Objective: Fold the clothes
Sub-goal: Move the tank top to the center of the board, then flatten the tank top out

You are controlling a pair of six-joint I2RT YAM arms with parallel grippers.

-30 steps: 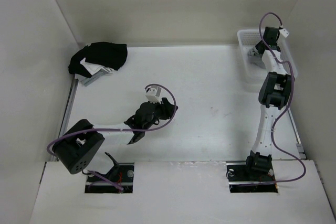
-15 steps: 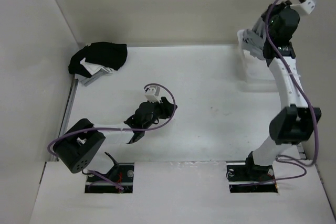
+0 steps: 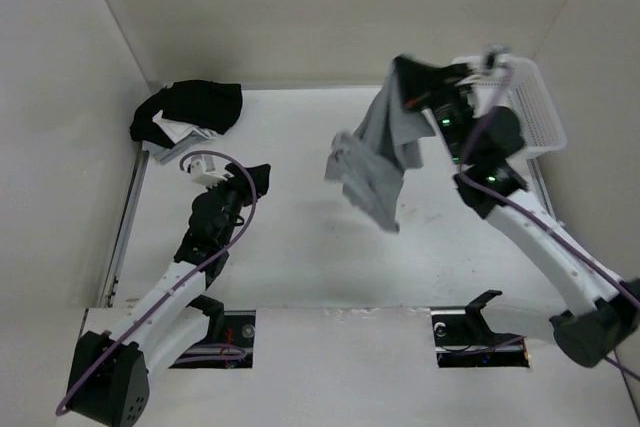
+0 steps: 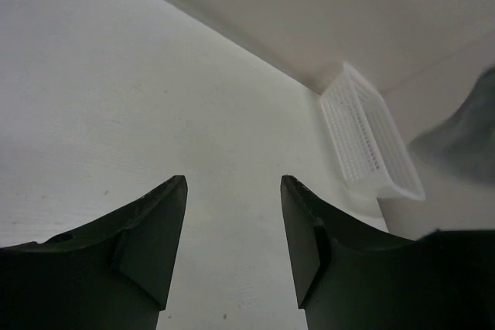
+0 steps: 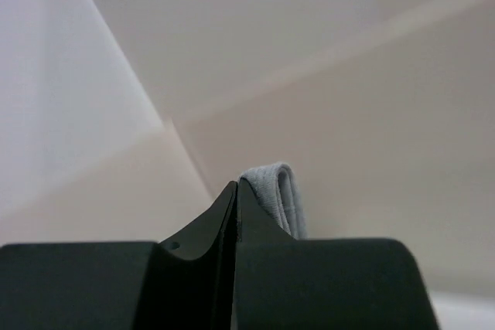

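While the white desk sits boxed in by plain pale walls on three sides, its surface is matte with a few faint specks. Black-and-white pile lies in far-left corner. White mesh basket stands at far-right corner, also seen from left wrist cam.

Task item: grey top hangs in the air over the desk's right-centre, bunched, straps uppermost. Right gripper holds it. Wrist view shows the gripper pressed together on a grey strap edge. Cannot tell whether the lower hem touches the desk. Left gripper is half open with nothing between its fingers, confirmed by wrist cam. The top shows there as a grey blur at right.

Changes vs. 1 s ago:
- Right arm was reaching down into the basket, top partly in view. Now it is raised and swung left, top lifted out and hanging.
- Left arm was folded low, gripper near desk centre. Now it is stretched out, gripper at left-centre, pointing toward the far wall.
- Pile and basket: same places.

Edges/room: metal rail runs along the left desk edge, just beside the left arm. Bare desk lies between left gripper and hanging top, and along the near edge. Top hangs well apart from the pile, near the basket.
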